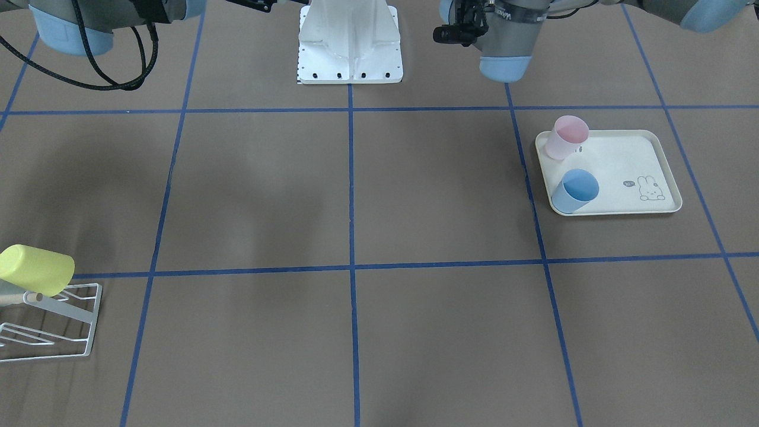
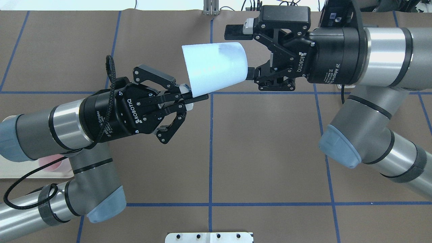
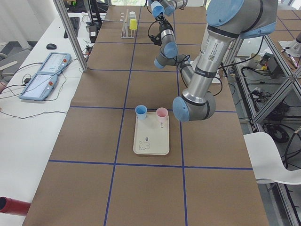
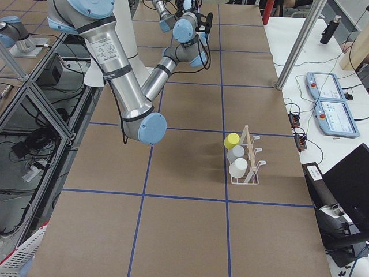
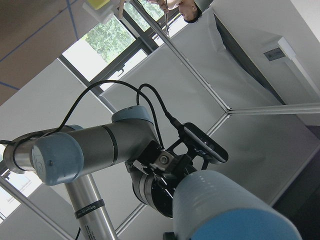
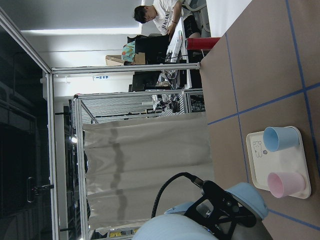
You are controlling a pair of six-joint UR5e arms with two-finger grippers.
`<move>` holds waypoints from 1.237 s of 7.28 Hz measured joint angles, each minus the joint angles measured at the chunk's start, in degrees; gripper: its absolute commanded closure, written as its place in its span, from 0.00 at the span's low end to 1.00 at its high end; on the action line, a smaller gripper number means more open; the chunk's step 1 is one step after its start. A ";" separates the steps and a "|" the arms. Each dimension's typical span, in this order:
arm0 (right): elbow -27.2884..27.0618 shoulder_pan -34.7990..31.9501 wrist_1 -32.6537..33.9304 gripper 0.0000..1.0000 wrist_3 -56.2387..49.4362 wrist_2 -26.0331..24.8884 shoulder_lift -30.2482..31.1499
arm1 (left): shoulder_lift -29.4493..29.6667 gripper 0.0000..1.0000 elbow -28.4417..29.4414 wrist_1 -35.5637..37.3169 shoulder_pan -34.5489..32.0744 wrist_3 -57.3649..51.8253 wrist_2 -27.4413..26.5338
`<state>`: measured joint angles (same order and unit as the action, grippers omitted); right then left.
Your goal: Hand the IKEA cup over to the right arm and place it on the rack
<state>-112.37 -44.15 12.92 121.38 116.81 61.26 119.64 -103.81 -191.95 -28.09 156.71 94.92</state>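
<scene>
A pale blue IKEA cup (image 2: pixel 214 67) lies on its side in mid-air over the table's middle. My left gripper (image 2: pixel 199 98) is shut on the cup's rim wall, one finger inside the mouth and one outside. At the cup's base, my right gripper (image 2: pixel 241 52) is open, its fingers standing apart on either side of it. The same cup fills the bottom of the left wrist view (image 5: pixel 225 210) and shows at the lower edge of the right wrist view (image 6: pixel 175 230). The white wire rack (image 1: pixel 56 323) (image 4: pixel 249 164) stands at the table's right end and bears a yellow cup (image 1: pixel 37 270).
A cream rabbit-print tray (image 1: pixel 628 178) near my left arm's base holds a pink cup (image 1: pixel 566 137) and a blue cup (image 1: pixel 575 190). The rack also carries white cups (image 4: pixel 237 166). A person (image 6: pixel 157 15) sits at a side bench beyond the table.
</scene>
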 measured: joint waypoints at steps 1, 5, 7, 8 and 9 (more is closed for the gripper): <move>0.03 0.01 0.00 0.27 -0.03 0.10 0.00 | 0.03 1.00 0.00 0.00 0.08 0.00 0.00; 0.12 -0.02 -0.29 0.70 -1.63 0.24 -0.11 | -0.07 0.16 0.08 0.02 0.23 -0.14 0.01; -0.05 -0.08 -0.34 0.70 -2.12 0.31 -0.09 | -0.81 0.00 -0.07 0.02 0.22 -0.53 0.00; -0.19 -0.11 -0.35 0.70 -2.18 0.32 -0.09 | -1.03 0.00 -0.30 0.09 0.09 -0.66 0.00; -0.34 -0.19 -0.36 0.71 -2.20 0.28 -0.09 | -1.36 0.00 -0.53 0.24 -0.22 -0.78 0.00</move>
<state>-112.71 -44.34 12.57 119.18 117.10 61.17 118.28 -104.33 -191.71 -28.31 155.92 94.92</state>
